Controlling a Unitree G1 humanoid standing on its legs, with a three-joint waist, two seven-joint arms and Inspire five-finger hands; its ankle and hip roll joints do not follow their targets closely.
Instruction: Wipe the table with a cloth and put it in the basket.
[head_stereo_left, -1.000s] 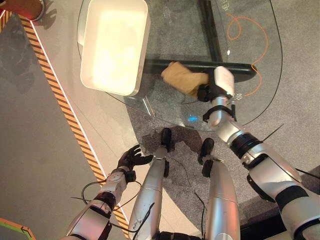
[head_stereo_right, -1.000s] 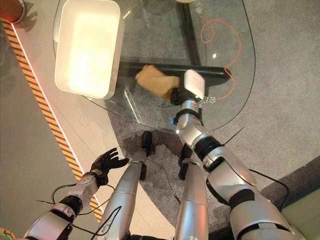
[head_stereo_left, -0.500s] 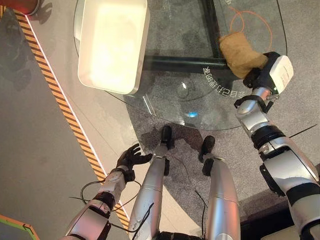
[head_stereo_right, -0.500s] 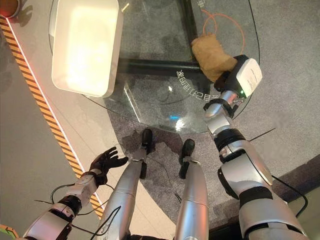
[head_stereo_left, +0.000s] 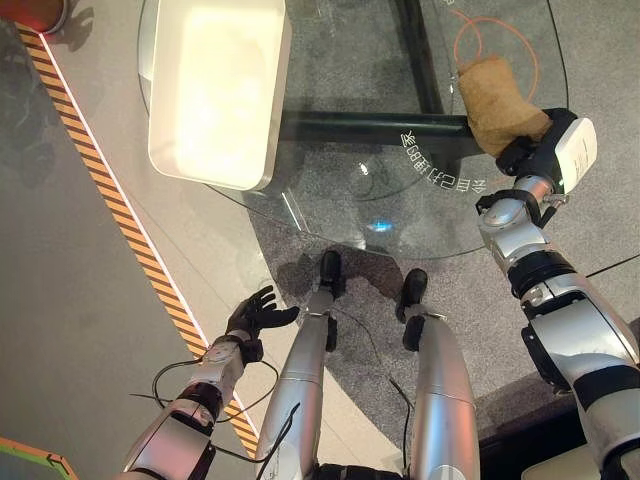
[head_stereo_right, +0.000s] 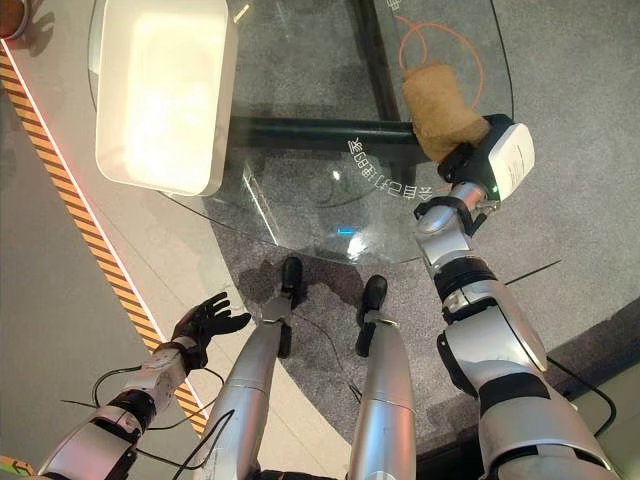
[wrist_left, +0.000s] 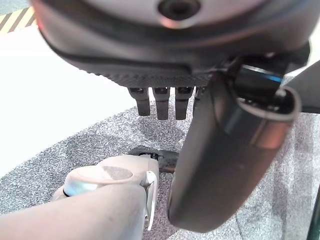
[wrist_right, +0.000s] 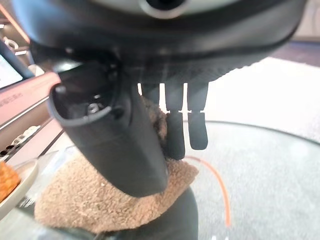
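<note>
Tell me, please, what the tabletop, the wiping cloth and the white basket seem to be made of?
The round clear tabletop looks like glass: the floor and dark frame show through it. The tan cloth under the right hand looks like fuzzy terry or fleece. The white rectangular basket seems smooth plastic, though glare hides detail.

Bare glass table (head_stereo_left: 360, 110) lies open between the white basket (head_stereo_left: 215, 90) and cloth (head_stereo_left: 497, 100).
</note>
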